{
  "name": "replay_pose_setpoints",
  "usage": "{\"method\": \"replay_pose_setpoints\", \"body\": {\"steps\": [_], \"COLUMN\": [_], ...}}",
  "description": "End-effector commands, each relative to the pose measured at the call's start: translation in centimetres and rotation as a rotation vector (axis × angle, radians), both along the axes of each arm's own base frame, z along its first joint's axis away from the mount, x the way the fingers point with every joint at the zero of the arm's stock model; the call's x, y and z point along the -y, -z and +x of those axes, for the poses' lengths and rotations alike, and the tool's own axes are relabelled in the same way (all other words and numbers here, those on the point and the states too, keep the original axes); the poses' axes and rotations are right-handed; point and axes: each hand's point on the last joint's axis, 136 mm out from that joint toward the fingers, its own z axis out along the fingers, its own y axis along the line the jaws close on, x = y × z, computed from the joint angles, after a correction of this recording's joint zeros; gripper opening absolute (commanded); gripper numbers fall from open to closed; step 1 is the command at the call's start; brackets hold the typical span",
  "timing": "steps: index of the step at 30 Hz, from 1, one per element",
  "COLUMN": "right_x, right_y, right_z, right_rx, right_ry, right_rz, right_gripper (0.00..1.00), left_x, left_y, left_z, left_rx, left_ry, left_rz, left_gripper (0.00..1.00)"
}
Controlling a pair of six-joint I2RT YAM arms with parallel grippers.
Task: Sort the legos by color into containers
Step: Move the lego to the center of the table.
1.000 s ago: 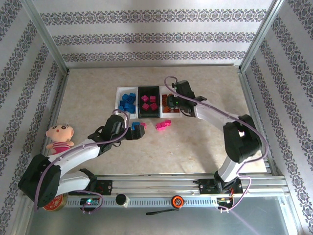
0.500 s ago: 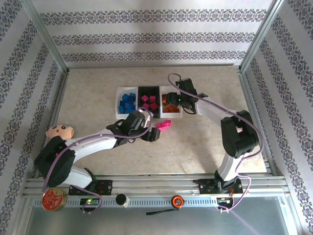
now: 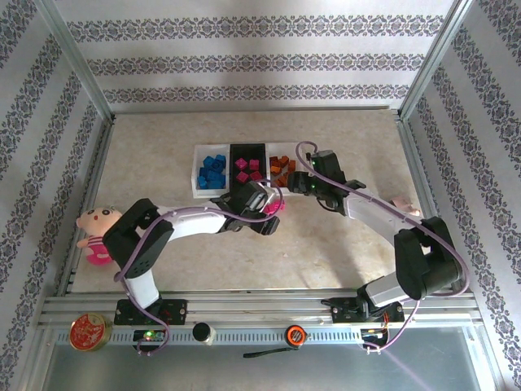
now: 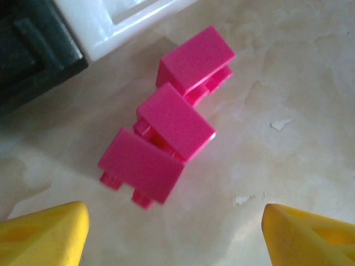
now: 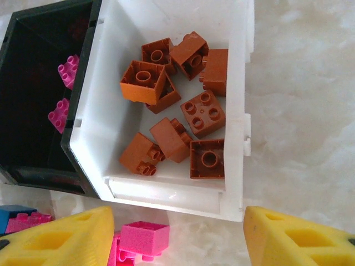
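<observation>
Work surface: beige marbled tabletop [image 3: 163,252], enclosed by patterned wall panels [image 3: 244,61].

Left arm [image 3: 195,221]: stretched across the table, ending in the left gripper [image 3: 269,217] at the loose pile. Yellow fingers [image 4: 50,233] spread apart and empty, one to each side of the pile, touching nothing.

Right arm [image 3: 374,213]: bent in from the right, with the right gripper [image 3: 303,184] poised above the near edge of the right-hand tray. Jaws apart, nothing between them.

Containers, in a row at mid-table:
- white rectangular plastic tray [image 3: 198,186], holding bright blue bricks [image 3: 213,169];
- black rectangular plastic tray [image 3: 248,147], holding hot pink bricks [image 3: 248,169];
- second white rectangular plastic tray [image 5: 166,191], holding orange-brown square bricks [image 5: 202,113].

Loose legos: three hot pink square plastic bricks [image 4: 166,138], huddled together and touching, just in front of the corner where the black tray meets the second white one. Beside further pink at the edge of the right wrist view: one loose blue brick [image 5: 14,213].

Step in hand, by judgement: pick-up of a pink brick with the left gripper. Sorting appears close to complete.

Next move:
1. Lower over a single brick, preferably the nearest.
2. Close on its flat sides.
3. Lift clear, carry to the black tray, release.

Caution: with neighbours touching, expect a risk of dragging two at once. Keep clear of the right gripper, close by.
</observation>
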Motion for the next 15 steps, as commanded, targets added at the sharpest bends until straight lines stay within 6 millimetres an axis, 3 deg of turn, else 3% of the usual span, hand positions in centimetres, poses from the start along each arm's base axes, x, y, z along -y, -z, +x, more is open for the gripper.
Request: {"method": "replay_pose_setpoints", "body": {"steps": [1, 8, 15], "right_x": [0.3, 0.4, 0.8], "right_y": [-1.6, -2.2, -1.8], "right_z": [0.2, 0.1, 0.1], "right_rx": [0.045, 0.056, 0.048], "right_ry": [0.013, 0.01, 0.018], "right_rz": [0.041, 0.055, 0.053], "right_gripper": [0.64, 0.64, 0.64], "left_x": [-0.1, 0.8, 3.3], "left_y": [0.6, 1.9, 0.9], "left_z": [1.0, 1.8, -0.5], "left_rx": [0.029, 0.065, 0.015], "left_ry": [0.022, 0.072, 0.166], "left_rz": [0.054, 0.043, -0.136], "left_gripper": [0.81, 0.8, 0.68]}}
